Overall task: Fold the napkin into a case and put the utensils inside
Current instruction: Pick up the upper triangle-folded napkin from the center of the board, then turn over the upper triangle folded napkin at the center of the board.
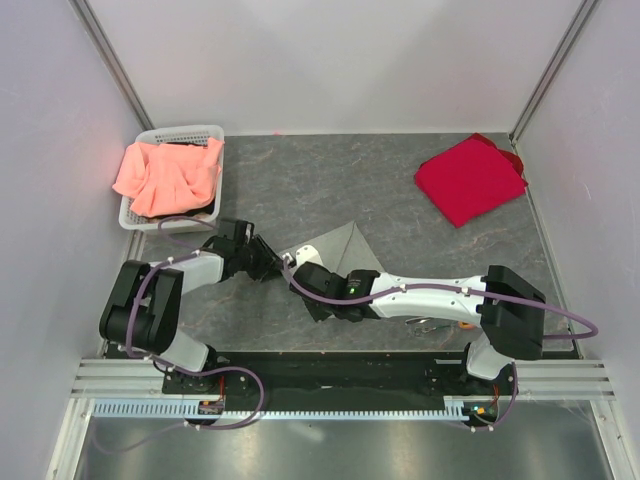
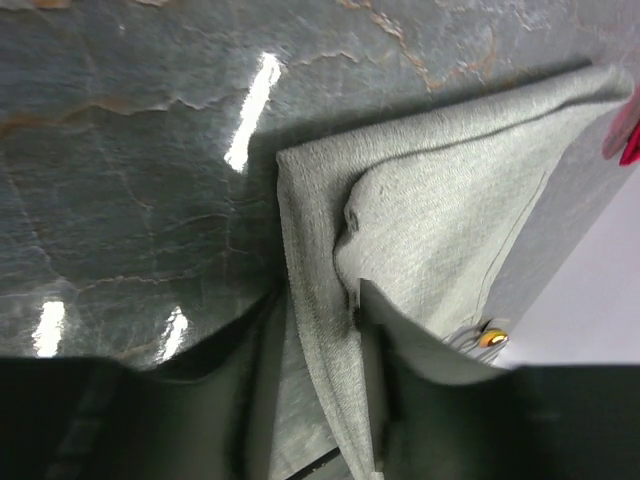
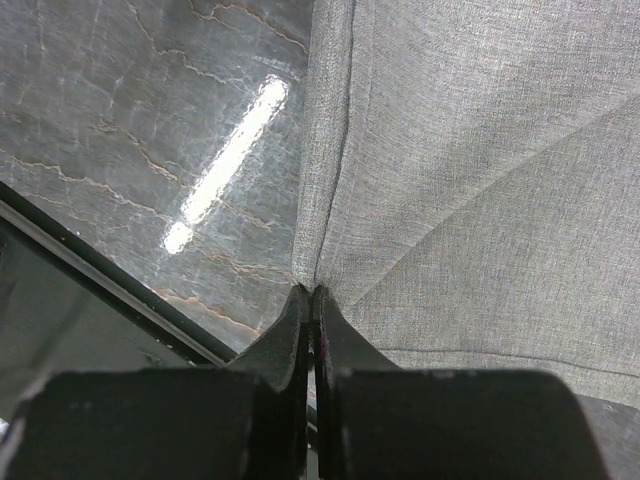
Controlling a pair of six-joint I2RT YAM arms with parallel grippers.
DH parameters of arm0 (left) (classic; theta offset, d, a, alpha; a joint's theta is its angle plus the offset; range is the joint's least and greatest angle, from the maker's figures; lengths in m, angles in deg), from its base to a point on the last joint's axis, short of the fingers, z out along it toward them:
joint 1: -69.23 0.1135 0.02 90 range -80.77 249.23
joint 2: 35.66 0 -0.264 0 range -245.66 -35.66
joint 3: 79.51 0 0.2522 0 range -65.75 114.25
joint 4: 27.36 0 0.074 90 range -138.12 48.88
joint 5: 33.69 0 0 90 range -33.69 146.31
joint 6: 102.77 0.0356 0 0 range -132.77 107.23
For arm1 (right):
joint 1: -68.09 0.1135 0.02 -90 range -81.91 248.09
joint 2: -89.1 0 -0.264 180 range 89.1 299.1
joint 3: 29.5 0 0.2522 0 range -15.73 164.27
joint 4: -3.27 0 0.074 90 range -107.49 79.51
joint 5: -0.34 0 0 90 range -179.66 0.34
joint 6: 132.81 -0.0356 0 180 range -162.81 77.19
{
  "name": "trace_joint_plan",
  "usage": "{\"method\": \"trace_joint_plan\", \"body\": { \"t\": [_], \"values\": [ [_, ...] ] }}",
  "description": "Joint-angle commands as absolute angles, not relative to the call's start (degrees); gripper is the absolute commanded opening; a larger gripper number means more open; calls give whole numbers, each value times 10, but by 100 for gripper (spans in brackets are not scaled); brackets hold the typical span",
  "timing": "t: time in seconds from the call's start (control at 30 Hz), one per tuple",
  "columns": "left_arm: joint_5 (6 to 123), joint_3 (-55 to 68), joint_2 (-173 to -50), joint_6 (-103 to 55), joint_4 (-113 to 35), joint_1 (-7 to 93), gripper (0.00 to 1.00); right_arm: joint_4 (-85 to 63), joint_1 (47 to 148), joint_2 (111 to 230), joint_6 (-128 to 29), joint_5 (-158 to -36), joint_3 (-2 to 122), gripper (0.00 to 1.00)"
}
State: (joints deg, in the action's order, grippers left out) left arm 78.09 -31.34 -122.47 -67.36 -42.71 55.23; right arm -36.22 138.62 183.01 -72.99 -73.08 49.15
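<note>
Top external view has the napkin [image 1: 345, 250] lying on the table [image 1: 300, 180] just below the middle of the frame. It is folded so that a grey-green triangle shows, and the right arm [image 1: 430, 290] covers its lower part. Under that arm, toward the lower right, the utensils [image 1: 430, 322] lie on the table with their orange-brown end to the right; the arm hides whether they touch the cloth. A red cloth [image 1: 470, 180] sits at the upper right, well apart, and a white basket [image 1: 180, 132] at the upper left holds a salmon-orange cloth [image 1: 165, 175]. Left wrist view shows the left claw [image 2: 316, 300] with its fingers [image 2: 372, 380] apart, straddling a doubled edge of the napkin. Bare table shows between the cloth and the finger at the left of the frame. Right wrist view shows the right claw [image 3: 310, 292] pressed together, pinching the napkin's edge where its fold lines meet.
</note>
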Motion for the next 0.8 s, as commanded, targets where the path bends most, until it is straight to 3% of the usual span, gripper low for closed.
{"method": "trace_joint_plan", "body": {
  "t": [0.0, 0.1, 0.2, 0.5, 0.67, 0.77],
  "values": [
    [746, -288, -1229, -679, -416, 553, 24, -346, 1385, 1810, -722, -744, 489, 0],
    [737, -282, -1191, -665, -438, 553, 9, -345, 1385, 1801, -717, -763, 489, 0],
    [714, -270, -1122, -641, -496, 555, 4, -345, 1392, 1795, -712, -789, 492, 0],
    [662, -197, -854, -573, -706, 630, 3, -342, 1486, 1875, -696, -851, 620, 0],
    [597, -71, -785, -533, -841, 657, 3, -306, 1525, 1915, -707, -944, 722, 0],
    [589, -21, -775, -528, -859, 657, 4, -211, 1530, 1906, -737, -1020, 700, 0]
  ]
}}
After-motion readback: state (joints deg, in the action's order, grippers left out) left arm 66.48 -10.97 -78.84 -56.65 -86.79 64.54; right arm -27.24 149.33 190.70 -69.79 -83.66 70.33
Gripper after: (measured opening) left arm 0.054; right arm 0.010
